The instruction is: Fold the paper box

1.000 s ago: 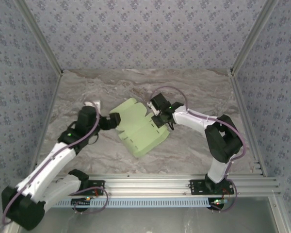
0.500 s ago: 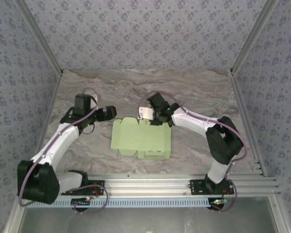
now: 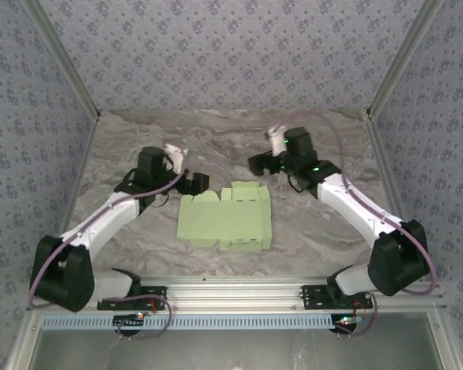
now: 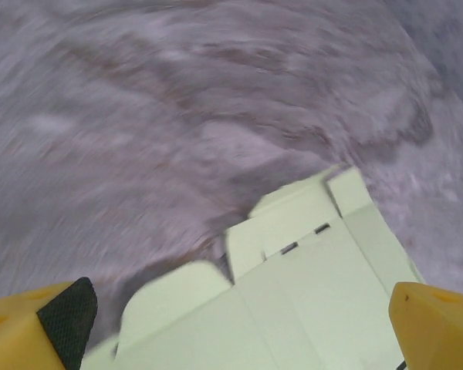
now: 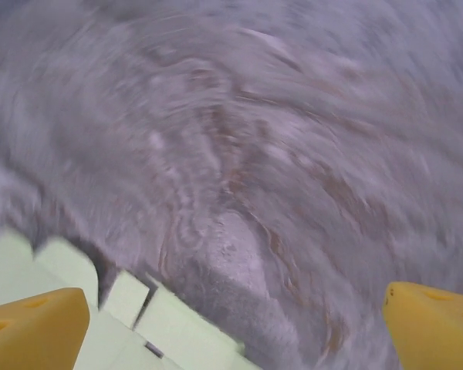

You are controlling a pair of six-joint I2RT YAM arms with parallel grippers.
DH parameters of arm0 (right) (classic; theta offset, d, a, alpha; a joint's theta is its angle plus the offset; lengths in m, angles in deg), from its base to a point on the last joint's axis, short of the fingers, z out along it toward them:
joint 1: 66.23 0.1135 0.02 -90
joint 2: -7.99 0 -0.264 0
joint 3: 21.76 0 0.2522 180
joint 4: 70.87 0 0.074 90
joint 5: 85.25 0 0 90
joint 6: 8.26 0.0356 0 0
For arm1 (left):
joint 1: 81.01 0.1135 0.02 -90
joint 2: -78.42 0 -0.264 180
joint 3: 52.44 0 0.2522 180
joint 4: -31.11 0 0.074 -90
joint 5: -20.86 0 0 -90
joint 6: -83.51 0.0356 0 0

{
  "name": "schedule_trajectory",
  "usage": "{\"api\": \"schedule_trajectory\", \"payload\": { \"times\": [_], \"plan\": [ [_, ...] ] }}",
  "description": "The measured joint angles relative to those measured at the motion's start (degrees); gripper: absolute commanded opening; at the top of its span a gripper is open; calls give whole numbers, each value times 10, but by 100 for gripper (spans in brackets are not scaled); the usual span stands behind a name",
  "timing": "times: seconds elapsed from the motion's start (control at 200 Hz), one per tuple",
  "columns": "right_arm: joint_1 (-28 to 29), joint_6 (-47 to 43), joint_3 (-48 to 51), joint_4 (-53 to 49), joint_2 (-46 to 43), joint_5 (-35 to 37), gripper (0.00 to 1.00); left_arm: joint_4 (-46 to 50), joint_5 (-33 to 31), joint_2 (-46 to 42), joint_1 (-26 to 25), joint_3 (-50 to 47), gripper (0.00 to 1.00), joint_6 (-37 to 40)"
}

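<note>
The paper box lies flat on the marble-patterned table, near the middle and a little toward the near edge. It is unfolded, with small tabs along its far edge and another tab at its near right corner. Neither arm touches it.

The left gripper hovers just beyond the sheet's far-left corner, its jaws spread wide and holding nothing. In the left wrist view the two yellow fingers sit at the bottom corners of the picture, and the pale green card – creases, two small slots and notched tabs visible – lies under the gap between them.

The right gripper sits farther back, beyond the far-right corner and clear of the card. Its jaws also stand wide apart – empty. From the right wrist, the yellow fingers frame blurred table surface, with the box's tabbed edge in the lower left.

An aluminium rail along the near edge carries both arm bases.
</note>
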Motion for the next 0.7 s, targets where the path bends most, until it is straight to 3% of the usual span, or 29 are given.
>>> {"api": "schedule_trajectory", "payload": {
  "times": [0.135,0.24,0.31,0.445,0.625,0.7],
  "plan": [
    [-107,183,36,-57,2,-58,100,60,47,148,-36,176,98,133],
    [-151,262,79,-92,1,-111,100,158,91,309,-36,381,97,233],
    [-173,293,99,-112,1,-148,100,212,117,381,-38,462,95,299],
    [-209,321,116,-140,-14,-191,100,314,113,454,-69,527,88,411],
    [-239,332,131,-154,-46,-222,100,377,106,514,-108,582,67,476],
    [-243,333,133,-155,-47,-230,99,387,104,527,-111,592,51,491]
  ]
}}
